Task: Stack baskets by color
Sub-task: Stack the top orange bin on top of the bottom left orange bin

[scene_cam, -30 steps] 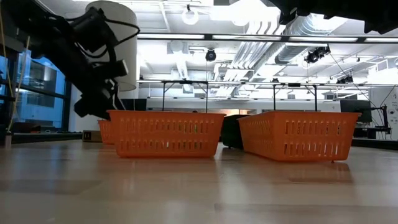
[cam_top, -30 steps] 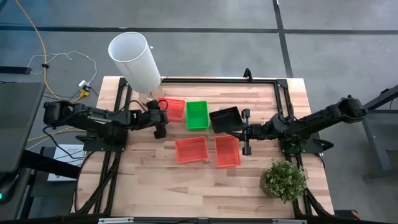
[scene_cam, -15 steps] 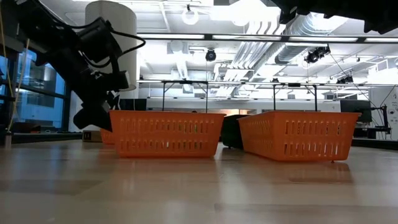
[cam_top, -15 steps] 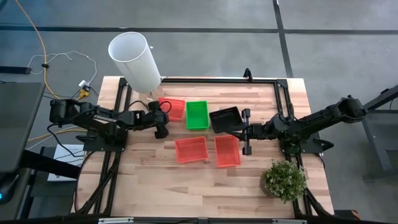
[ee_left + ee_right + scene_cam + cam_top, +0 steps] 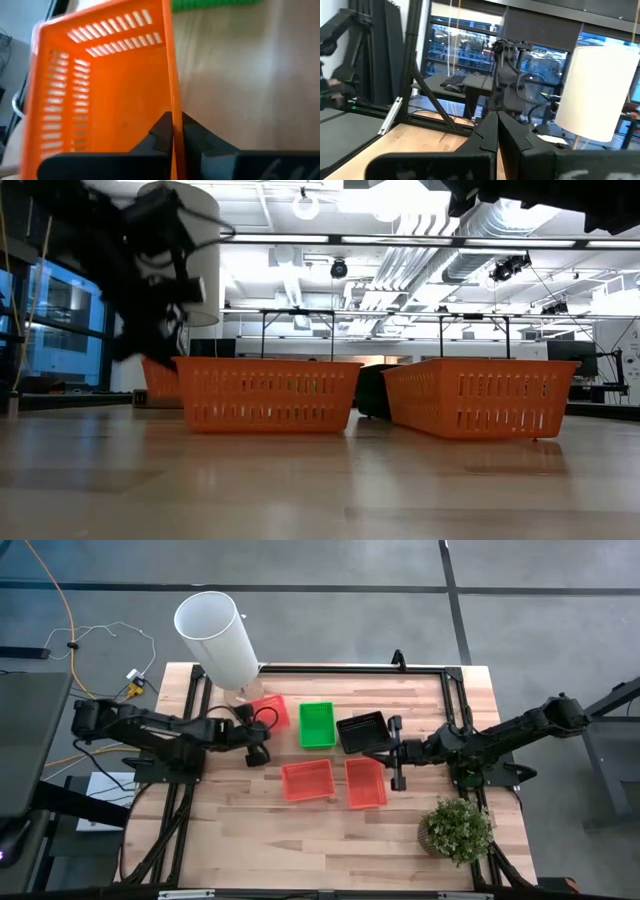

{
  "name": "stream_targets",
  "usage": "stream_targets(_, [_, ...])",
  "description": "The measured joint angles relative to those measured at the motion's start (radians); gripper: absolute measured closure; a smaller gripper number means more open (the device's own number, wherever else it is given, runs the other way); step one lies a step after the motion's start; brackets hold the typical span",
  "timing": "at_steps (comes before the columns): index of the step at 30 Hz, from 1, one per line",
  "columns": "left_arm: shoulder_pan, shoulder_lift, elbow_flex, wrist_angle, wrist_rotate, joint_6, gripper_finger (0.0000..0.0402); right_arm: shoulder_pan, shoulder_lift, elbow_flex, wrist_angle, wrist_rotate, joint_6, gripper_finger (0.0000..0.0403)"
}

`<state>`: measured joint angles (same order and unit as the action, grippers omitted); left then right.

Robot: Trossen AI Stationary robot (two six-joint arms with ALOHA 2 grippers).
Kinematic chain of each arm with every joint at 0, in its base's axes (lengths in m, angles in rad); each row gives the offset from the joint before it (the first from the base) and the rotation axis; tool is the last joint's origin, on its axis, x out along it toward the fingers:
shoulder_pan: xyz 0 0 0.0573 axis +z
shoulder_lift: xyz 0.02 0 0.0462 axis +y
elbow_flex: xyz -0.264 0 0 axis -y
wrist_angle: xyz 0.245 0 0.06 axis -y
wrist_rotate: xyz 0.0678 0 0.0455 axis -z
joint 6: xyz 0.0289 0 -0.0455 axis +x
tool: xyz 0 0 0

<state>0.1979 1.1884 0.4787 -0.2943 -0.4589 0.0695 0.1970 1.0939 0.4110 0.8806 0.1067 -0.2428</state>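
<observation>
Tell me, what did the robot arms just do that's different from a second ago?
The left gripper closed on the wall of the far red basket, which is now tipped and turned. The right gripper stayed shut beside the black basket. The other baskets stayed put.

Bare table [image 5: 300, 840] before baskets; cylinder [image 5: 218, 638] behind.

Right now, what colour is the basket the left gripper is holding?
Red-orange, with slotted sides. The basket shows best in the left wrist view, pinched by the left gripper.
</observation>
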Motion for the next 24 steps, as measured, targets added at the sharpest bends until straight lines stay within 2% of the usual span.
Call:
stream_targets(4, [-0.087,-0.071,0.127,-0.19,-0.044,-0.082,0.0399,0.0,0.0,0.0,0.007,-0.012,0.0,0.0403])
stream_targets(7, [-0.184,-0.131,0.22,-0.287,-0.119,-0.137,0.0401,0.0,0.0,0.0,0.007,-0.011,0.0,0.0403])
stream_targets(11, [-0.351,-0.193,0.303,-0.27,-0.215,-0.222,0.0401,0.0,0.0,0.0,0.008,-0.011,0.025,0.0403])
stream_targets(14, [-0.468,-0.189,0.355,-0.253,-0.286,-0.307,0.0401,0.0,0.0,0.0,0.013,-0.01,0.026,0.0403])
stream_targets(18, [-0.569,-0.08,0.462,-0.263,-0.311,-0.355,0.0401,0.0,0.0,0.0,0.024,-0.01,0.021,0.0403])
stream_targets(24, [-0.646,0.173,0.663,-0.265,-0.3,-0.323,0.0401,0.0,-0.001,0.0,0.041,-0.01,0.032,0.0403])
